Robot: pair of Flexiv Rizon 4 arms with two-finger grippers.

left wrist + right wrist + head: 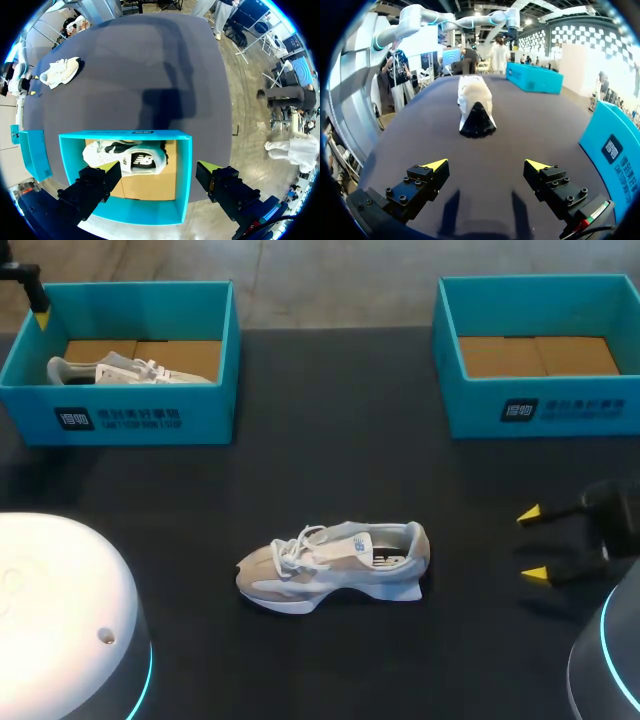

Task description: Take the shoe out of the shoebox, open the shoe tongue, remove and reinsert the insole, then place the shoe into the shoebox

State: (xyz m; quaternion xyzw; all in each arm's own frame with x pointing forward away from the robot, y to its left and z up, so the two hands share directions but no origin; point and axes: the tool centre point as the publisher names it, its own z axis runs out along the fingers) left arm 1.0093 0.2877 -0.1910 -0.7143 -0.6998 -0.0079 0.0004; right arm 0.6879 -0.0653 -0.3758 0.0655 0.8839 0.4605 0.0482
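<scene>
Shoe (335, 565) on table (330, 440), well apart from left shoebox (130, 420), right shoebox (540, 410).

Head camera: fixed, high behind the robot, looking down over the whole table (330, 440) from far off. Left wrist camera: above the left shoebox (100, 136), facing straight down into it, fairly close. Right wrist camera: low over the table, looking level along it at the heel of the loose shoe (475, 107). All three catch that shoe and the left shoebox.

Left pincer (158, 168) and right pincer (486, 164) spread
</scene>
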